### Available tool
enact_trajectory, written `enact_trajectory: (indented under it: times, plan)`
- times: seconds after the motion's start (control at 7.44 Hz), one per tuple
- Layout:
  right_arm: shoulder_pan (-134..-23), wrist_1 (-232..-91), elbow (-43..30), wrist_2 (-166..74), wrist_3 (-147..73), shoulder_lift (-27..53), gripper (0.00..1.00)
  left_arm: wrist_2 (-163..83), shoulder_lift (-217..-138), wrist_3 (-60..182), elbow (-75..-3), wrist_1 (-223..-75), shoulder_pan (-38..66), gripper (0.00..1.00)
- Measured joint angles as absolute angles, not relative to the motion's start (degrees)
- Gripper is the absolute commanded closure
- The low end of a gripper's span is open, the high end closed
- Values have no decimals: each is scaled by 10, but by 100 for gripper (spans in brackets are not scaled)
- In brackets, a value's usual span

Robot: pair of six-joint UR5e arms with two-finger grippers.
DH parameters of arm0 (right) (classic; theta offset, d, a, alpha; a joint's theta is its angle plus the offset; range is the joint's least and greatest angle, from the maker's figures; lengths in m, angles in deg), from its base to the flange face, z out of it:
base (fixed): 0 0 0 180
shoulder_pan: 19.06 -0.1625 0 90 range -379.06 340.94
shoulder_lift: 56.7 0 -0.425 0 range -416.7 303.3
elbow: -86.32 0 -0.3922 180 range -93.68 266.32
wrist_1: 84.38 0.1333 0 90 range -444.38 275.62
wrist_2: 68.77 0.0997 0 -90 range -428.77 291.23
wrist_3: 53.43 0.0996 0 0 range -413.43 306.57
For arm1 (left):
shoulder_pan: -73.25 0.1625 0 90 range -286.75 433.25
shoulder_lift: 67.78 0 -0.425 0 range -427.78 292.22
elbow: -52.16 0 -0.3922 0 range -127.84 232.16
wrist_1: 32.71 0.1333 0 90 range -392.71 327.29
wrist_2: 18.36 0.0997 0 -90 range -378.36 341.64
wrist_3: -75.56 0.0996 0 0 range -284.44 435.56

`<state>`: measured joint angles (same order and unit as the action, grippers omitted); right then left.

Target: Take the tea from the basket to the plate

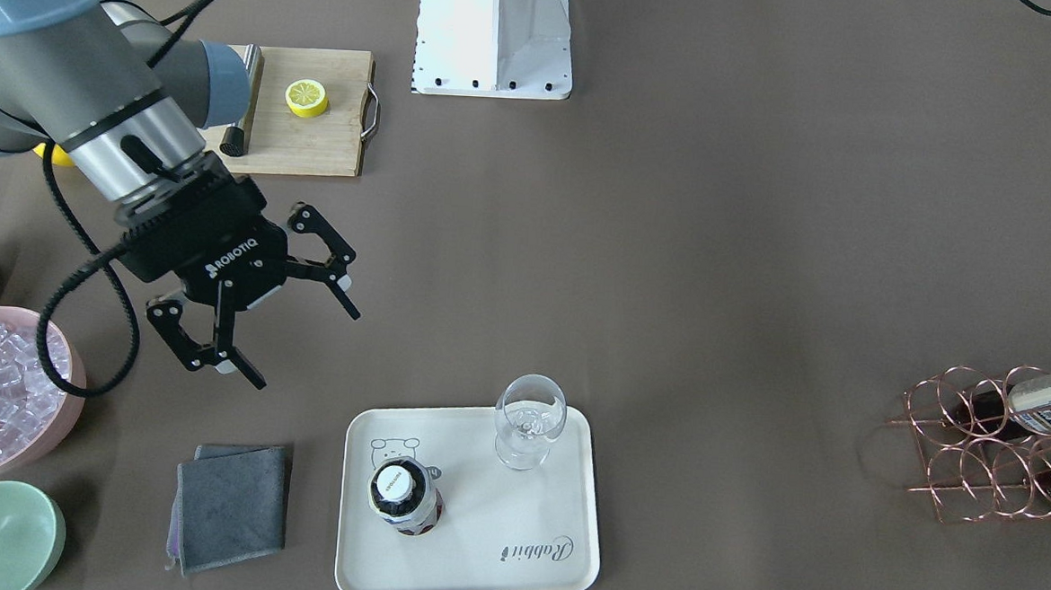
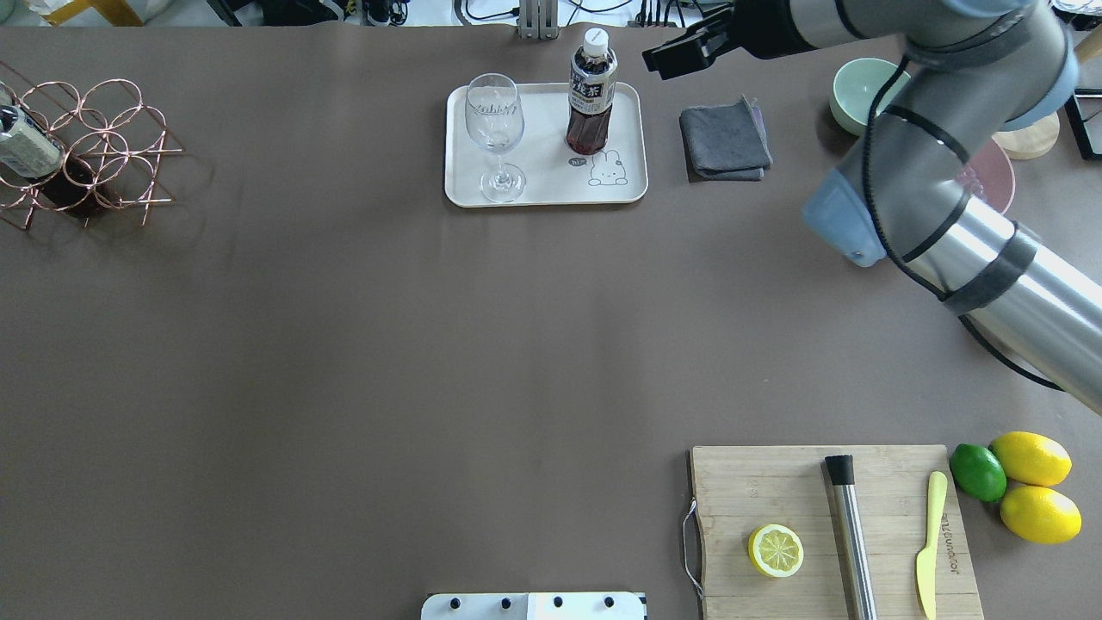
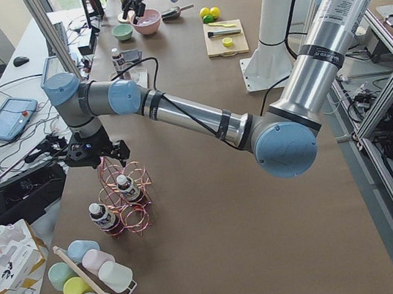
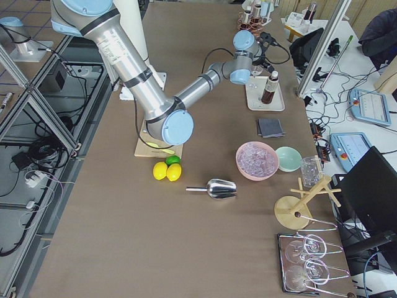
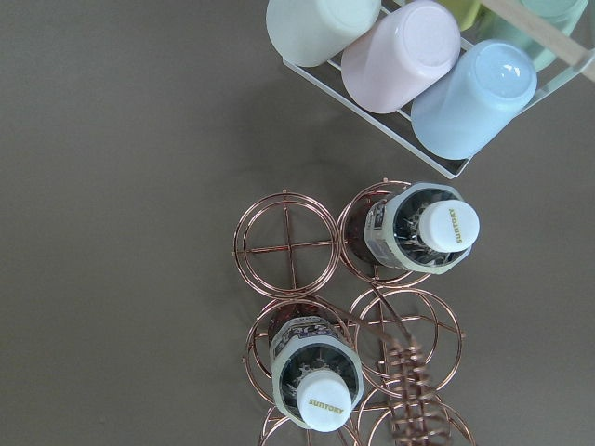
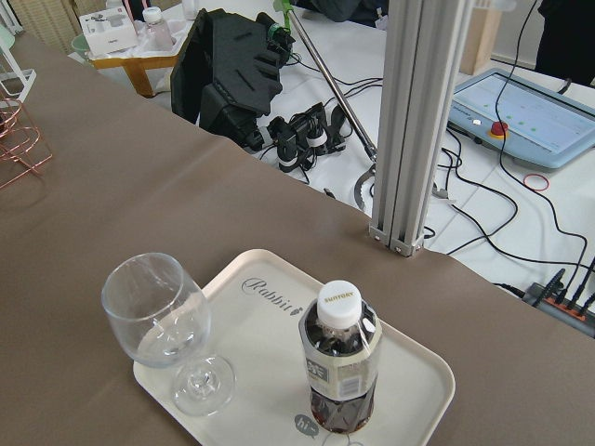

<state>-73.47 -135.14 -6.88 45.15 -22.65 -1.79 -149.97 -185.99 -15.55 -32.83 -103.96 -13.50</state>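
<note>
Tea point(image 1: 404, 497) stands upright on plate point(image 1: 511, 564), cap on, by the bear drawing. Glass point(image 1: 530, 417) is beside it, apart. Right gripper point(image 1: 305, 346) hovers off the plate's edge, jaws spread wide, holding nothing. Two like bottles point(image 5: 316, 376) sit in basket point(image 5: 291, 246). Left gripper point(image 3: 82, 151) hangs over basket; jaw state: open. Judged: transfer done, only arm retreat left.
</note>
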Motion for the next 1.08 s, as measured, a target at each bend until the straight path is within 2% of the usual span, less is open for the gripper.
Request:
enact_trajectory:
  times: [0.27,0.54,0.81,1.08]
  plan:
    - [-790,-1414,-147,532,-228,31,0,-1500,-1862,-148,-342,-1026,-148,2]
    - [-830,-1429,-200,580,-237,106,0,-1500,-1855,-146,-418,-962,-150,2]
    - [-856,-1432,-238,622,-267,211,0,-1503,-1804,-142,-517,-940,-147,2]
    - [-886,-1487,-245,636,-292,278,0,-1505,-1732,-42,-571,-947,-143,2]
